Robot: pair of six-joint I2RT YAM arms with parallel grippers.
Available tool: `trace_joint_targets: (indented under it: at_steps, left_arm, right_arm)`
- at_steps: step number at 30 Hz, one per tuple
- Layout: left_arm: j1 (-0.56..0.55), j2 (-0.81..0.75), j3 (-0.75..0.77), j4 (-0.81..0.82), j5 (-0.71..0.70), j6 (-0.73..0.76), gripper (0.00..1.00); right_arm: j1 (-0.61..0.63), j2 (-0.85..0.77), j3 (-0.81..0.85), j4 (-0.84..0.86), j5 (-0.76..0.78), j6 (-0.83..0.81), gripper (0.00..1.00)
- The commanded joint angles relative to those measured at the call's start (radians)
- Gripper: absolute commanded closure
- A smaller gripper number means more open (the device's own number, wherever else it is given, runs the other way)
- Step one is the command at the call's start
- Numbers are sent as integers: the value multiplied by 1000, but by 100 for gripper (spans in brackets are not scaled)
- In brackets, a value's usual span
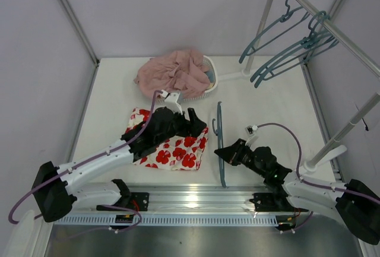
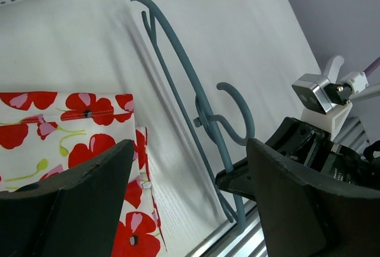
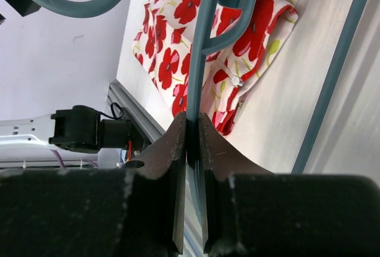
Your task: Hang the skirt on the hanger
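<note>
The skirt (image 1: 172,149), white with red poppies, lies flat on the table at centre left. My left gripper (image 1: 198,125) hovers open and empty over its right edge. In the left wrist view (image 2: 190,171) the skirt (image 2: 59,126) lies under the left finger (image 2: 77,197). The teal-grey hanger (image 1: 220,132) stands on edge just right of the skirt, hook towards it. My right gripper (image 1: 222,152) is shut on the hanger's arm near the neck. The right wrist view shows that gripper (image 3: 193,135) clamping the hanger (image 3: 200,73), with the skirt (image 3: 178,37) behind it. The hanger (image 2: 184,67) also shows in the left wrist view.
A dusty-pink garment (image 1: 172,70) is heaped in a white basket (image 1: 211,83) at the back. A rack rail (image 1: 344,40) at the back right carries several more hangers (image 1: 294,46). Its white post base (image 1: 323,153) stands near my right arm. A metal rail (image 1: 196,200) runs along the near edge.
</note>
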Motion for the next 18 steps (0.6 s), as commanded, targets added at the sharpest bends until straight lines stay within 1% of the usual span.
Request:
trace_joint_targets:
  at_steps: [1,4,8,11,14,17,18]
  left_arm:
    - [-24,72,90,-13,43,34,17]
    - [-56,127,137,-46,9,50,18]
    - [-93,208,248,-125,-70,68,19]
    - [-114,262,284,-156,-123,64,21]
    - [-122,300,324,-188,-181,47,27]
    - [-129,350,359,-205,-198,38,34]
    - [-133,369,370,-204,-206,36,37]
  right_arm:
    - [20,35,42,100,55,17,100]
    - [26,63,50,127,57,19,100]
    - [37,83,55,156,61,20,100]
    - [40,86,58,163,69,20,100]
    - [43,97,58,179,68,23,100]
    - [48,118,59,196,72,28,100]
    - [51,129,59,203,74,31,100]
